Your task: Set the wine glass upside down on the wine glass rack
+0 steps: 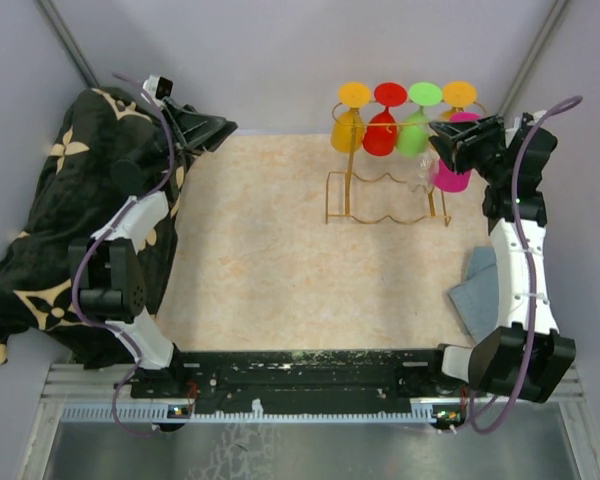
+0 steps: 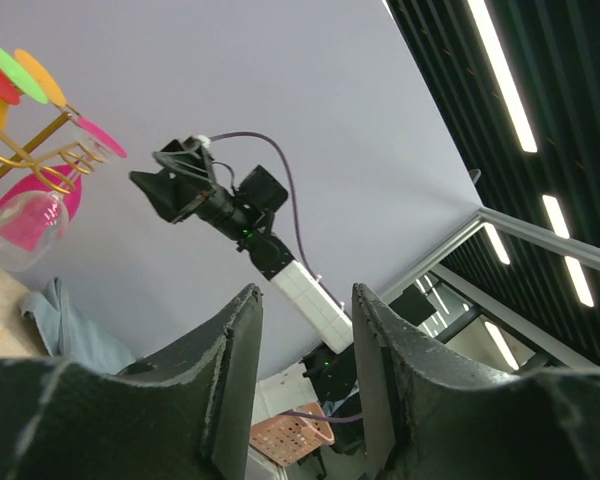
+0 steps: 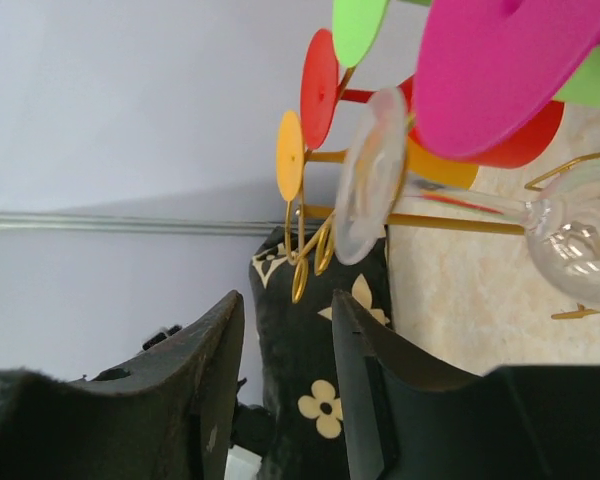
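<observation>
Heads up: the clear wine glass point(image 3: 368, 178) hangs bowl-down, stem upright, at the loop end of the gold rack point(image 3: 460, 224), right in front of your right gripper point(image 3: 285, 300), which is parted and empty, while the left gripper point(image 2: 305, 295), also parted and empty, is way off.

Table point(image 1: 280, 270) w/ beige speckled top. Gold wire wine glass rack point(image 1: 365, 218) stands on it, just ahead of right gripper point(image 1: 438, 138). Black flowered cloth point(image 1: 40, 230) lies behind left gripper point(image 1: 228, 128), over the edge. Grey cloth point(image 1: 475, 290), prob. folded, lies well behind right gripper.
</observation>
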Tool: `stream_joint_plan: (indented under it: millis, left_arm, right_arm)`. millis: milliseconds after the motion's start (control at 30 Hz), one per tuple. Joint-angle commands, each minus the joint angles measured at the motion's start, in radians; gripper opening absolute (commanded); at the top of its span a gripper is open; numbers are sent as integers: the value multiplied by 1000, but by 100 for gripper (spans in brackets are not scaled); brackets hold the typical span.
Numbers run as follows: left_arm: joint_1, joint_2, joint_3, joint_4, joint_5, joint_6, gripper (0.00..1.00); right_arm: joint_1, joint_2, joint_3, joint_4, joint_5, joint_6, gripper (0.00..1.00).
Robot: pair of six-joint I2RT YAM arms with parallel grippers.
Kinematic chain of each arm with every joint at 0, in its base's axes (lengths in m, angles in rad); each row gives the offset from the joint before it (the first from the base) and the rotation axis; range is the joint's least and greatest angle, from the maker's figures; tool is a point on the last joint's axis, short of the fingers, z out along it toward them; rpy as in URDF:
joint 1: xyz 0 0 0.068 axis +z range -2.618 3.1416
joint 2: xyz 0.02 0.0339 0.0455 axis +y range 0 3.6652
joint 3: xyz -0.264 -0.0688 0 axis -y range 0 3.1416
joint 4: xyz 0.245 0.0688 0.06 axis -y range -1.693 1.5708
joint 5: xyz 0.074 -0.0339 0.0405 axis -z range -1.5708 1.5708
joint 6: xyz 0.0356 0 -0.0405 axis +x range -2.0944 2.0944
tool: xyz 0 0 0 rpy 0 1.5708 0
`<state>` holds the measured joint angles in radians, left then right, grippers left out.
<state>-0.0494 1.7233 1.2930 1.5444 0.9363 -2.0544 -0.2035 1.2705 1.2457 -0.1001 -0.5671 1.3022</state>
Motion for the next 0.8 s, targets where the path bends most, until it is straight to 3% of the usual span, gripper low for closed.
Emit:
stream_joint_plan:
  millis: [0, 467, 533, 667, 767]
  left_arm:
    - [6, 16, -21, 205, 27, 42, 49]
    - [3, 38, -40, 165, 67, 93, 59]
    - [2, 32, -46, 137, 92, 122, 60]
    - [-3, -4, -84, 13, 140, 263, 64]
    - [-12, -47, -121, -150, 168, 412, 69]
  right_arm:
    - [24, -96, 71, -38, 39, -112, 43]
    - [26, -126, 36, -108, 5, -213, 45]
    - [26, -131, 43, -124, -1, -247, 49]
    - [27, -149, 52, -168, -5, -329, 68]
    - [27, -174, 44, -201, 16, -386, 69]
